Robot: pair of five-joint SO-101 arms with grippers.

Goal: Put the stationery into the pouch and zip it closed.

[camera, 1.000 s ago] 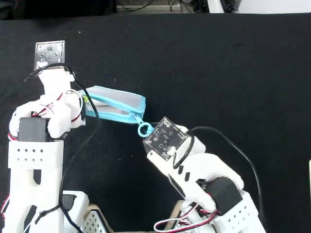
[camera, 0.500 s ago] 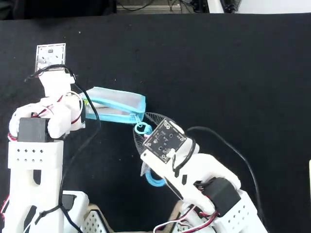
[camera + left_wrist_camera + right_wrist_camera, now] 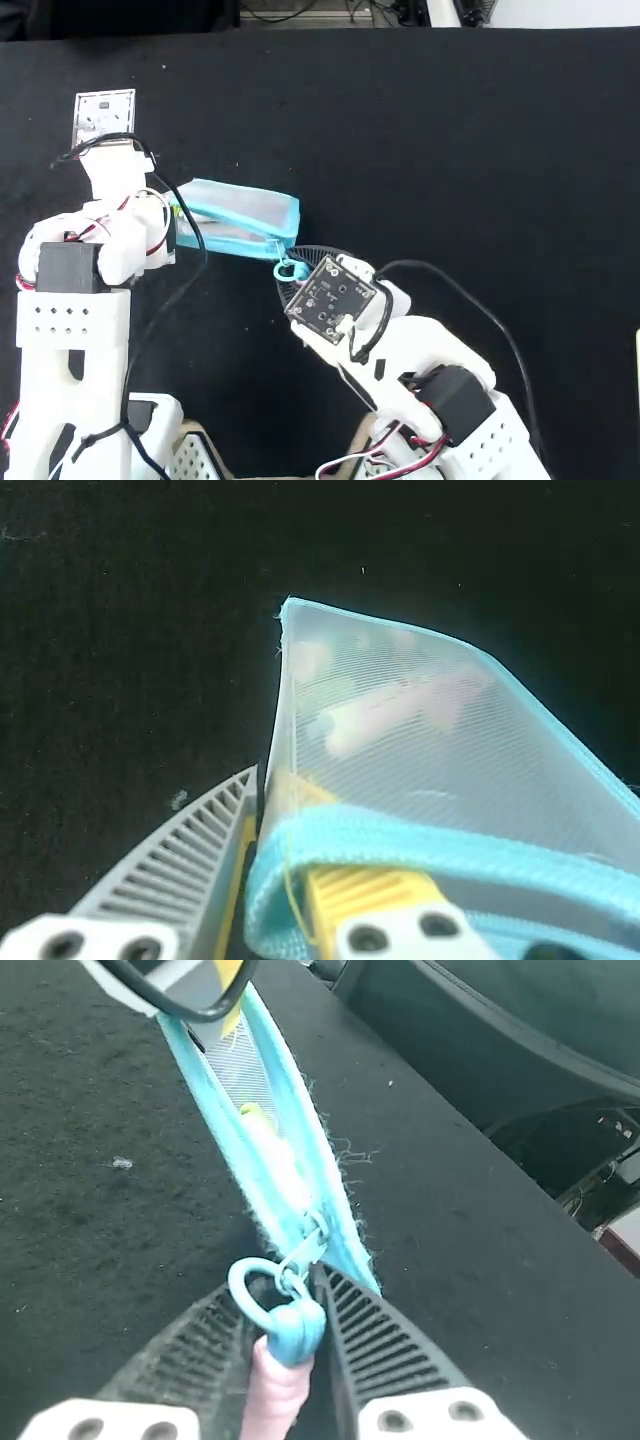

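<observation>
A light blue mesh pouch (image 3: 240, 215) is held up above the left middle of the black table, its zip partly open. My left gripper (image 3: 172, 225) is shut on the pouch's left end; in the left wrist view this gripper (image 3: 285, 830) pinches the blue edge of the pouch (image 3: 420, 730). Pale stationery (image 3: 380, 715) shows through the mesh. My right gripper (image 3: 292, 272) sits at the pouch's right corner. There its fingers (image 3: 380, 1350) close around the blue ring zip pull (image 3: 295, 1330). A yellow-green item (image 3: 255, 1115) lies inside the open slit.
A small grey square plate (image 3: 103, 110) sits at the back left, on the end of the left arm. Black cloth (image 3: 450, 150) covers the whole table, bare across the right half. A black cable (image 3: 480, 310) loops over the right arm.
Half a second ago the right gripper stood shut beside the ring pull. It has since shifted slightly left. The left arm holds the pouch still.
</observation>
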